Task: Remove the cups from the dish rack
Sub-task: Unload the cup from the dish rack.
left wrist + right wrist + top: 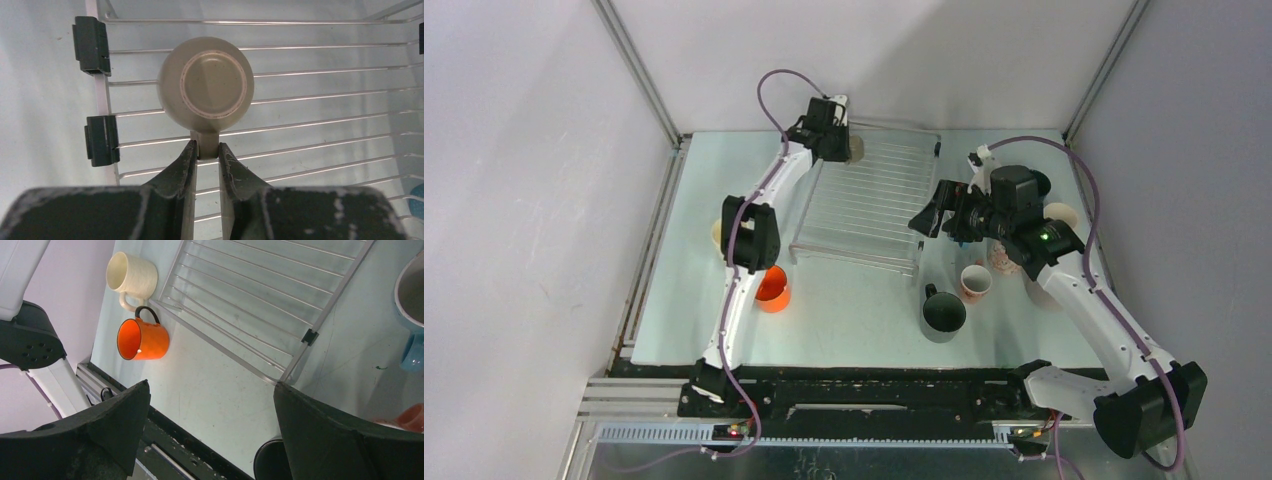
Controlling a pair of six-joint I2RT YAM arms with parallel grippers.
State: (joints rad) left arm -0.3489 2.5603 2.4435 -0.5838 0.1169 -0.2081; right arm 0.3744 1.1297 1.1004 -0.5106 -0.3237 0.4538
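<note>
Count: one dish rack [869,195] with one cup on it, an olive cup [214,85], upside down at the rack's far left corner. My left gripper [206,148] is clamped on its handle, a finger pressed to each side. My right gripper [211,385] is spread wide and holds nothing; it hangs over the table by the rack's near right corner.

On the table I make out, among others:
- orange cup [773,288]
- cream cup [131,274], half behind my left arm
- dark cup [943,312]
- white cup [974,282]
- speckled cup [1004,258], partly under my right arm
- pale cup [1061,215], partly under my right arm

A blue cup [412,315] is cut off by the right wrist frame; can't match it to the top view.
</note>
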